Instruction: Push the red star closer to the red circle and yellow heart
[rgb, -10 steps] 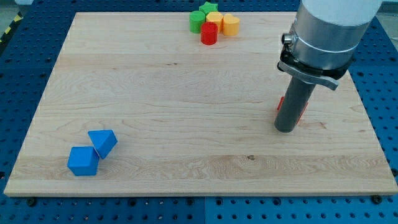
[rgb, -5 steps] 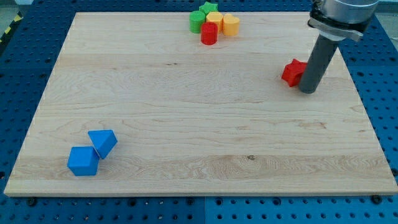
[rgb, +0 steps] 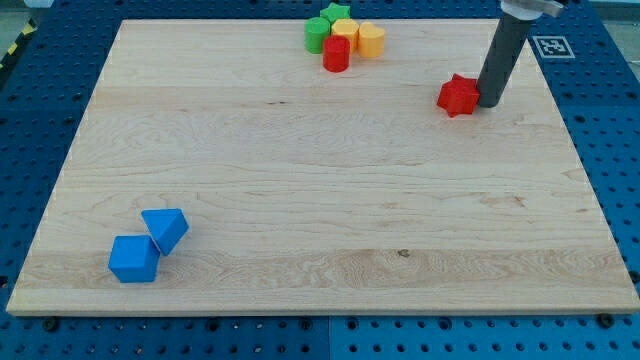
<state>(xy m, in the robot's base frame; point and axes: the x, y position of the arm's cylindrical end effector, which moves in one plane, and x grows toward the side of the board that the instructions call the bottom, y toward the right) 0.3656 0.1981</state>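
Observation:
The red star (rgb: 458, 95) lies on the wooden board at the view's upper right. My tip (rgb: 489, 102) touches its right side. The red circle (rgb: 336, 55) sits at the top centre, in a tight cluster. The yellow heart (rgb: 345, 31) is just right of it. The star is well to the right of and a little below that cluster.
A yellow block (rgb: 372, 40) sits just above the red circle. A green circle (rgb: 318, 35) and a green star (rgb: 336, 13) sit at the cluster's left and top. A blue cube (rgb: 134, 259) and a blue triangle (rgb: 166, 229) lie at the lower left.
My tip has moved toward the view's top, pushing the red star up and to the left, nearer the cluster. The other blocks have not moved.

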